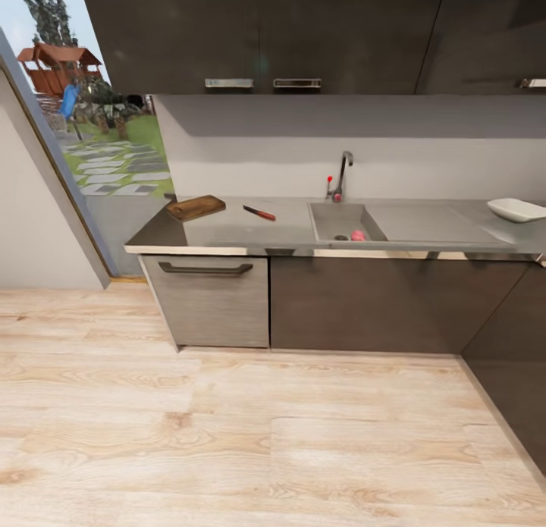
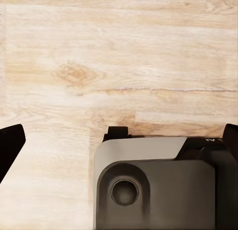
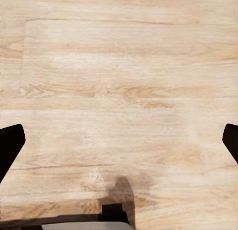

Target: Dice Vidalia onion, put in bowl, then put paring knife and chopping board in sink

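Note:
The pinkish Vidalia onion (image 1: 357, 236) lies in the sink (image 1: 334, 218), beside the dark drain. Left of the sink on the countertop (image 1: 227, 231), the paring knife (image 1: 259, 213) with its red handle lies flat, and the wooden chopping board (image 1: 196, 207) rests further left near the counter's end. The white bowl (image 1: 517, 209) stands at the far right of the countertop. My left gripper (image 2: 120, 143) and right gripper (image 3: 120, 143) both hang open over the wood floor, with nothing between their fingers. All of the task's things are well away from them.
A chrome tap (image 1: 343, 175) rises behind the sink. Dark wall cabinets (image 1: 303, 34) hang above and cabinet fronts (image 1: 364, 303) stand below. A glass door (image 1: 98, 148) opens at the left. Light wood floor (image 1: 227, 436) stretches before the counter. Part of my base (image 2: 153, 185) sits under the left gripper.

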